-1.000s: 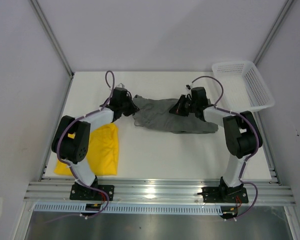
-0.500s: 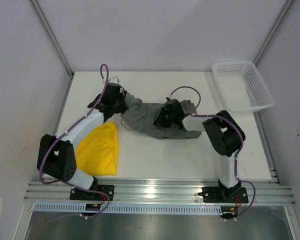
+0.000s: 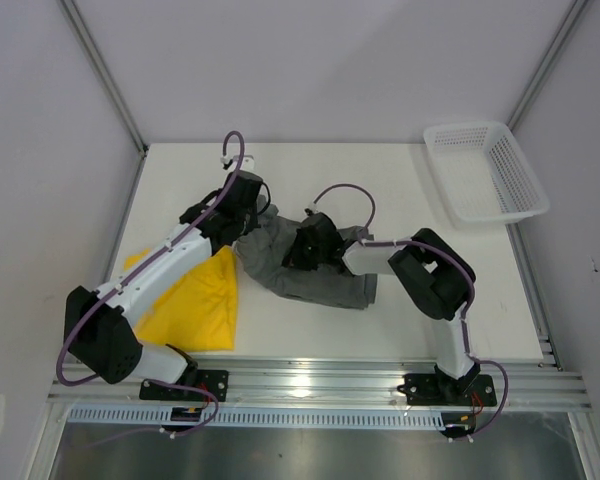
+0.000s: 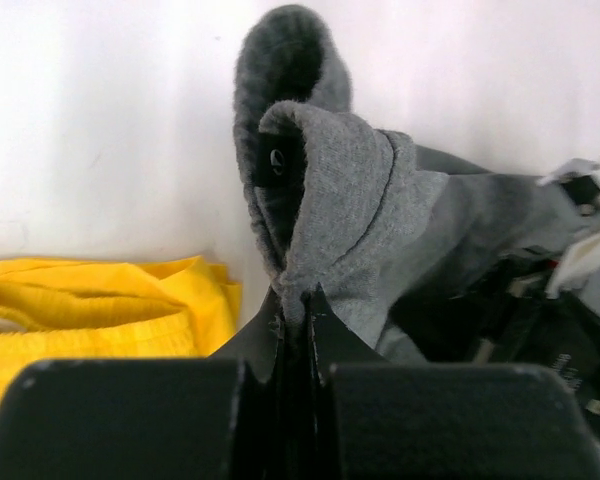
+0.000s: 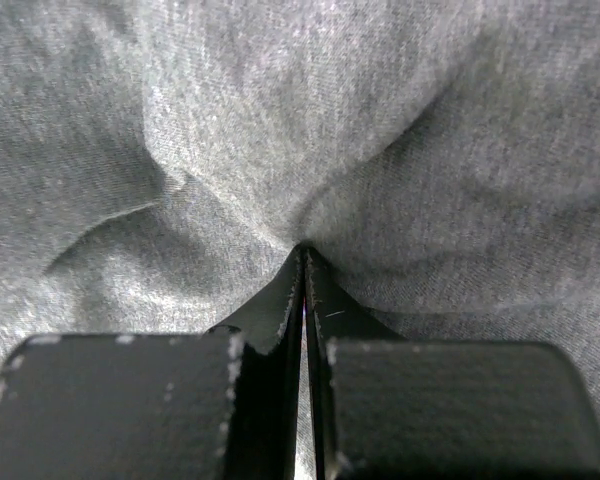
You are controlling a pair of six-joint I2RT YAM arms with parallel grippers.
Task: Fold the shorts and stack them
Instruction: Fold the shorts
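The grey-green shorts [image 3: 310, 275] lie bunched in the middle of the table, folded over toward the near right. My left gripper [image 3: 248, 222] is shut on a fold of their left edge [image 4: 330, 200], which stands up in a loop with a dark eyelet. My right gripper [image 3: 298, 252] is shut on a pinch of the same grey cloth [image 5: 310, 150], which fills its view. The yellow shorts [image 3: 195, 300] lie folded at the near left, partly under my left arm; they also show in the left wrist view [image 4: 90, 310].
A white mesh basket [image 3: 485, 170] stands at the far right corner, overhanging the table's right edge. Metal rails run along the near edge [image 3: 310, 380]. Grey walls close in the left, back and right.
Both grippers have carried the grey shorts leftward and nearer, bunching the spread cloth into a fold. The left arm now reaches over the yellow shorts; the right arm stretches far left.
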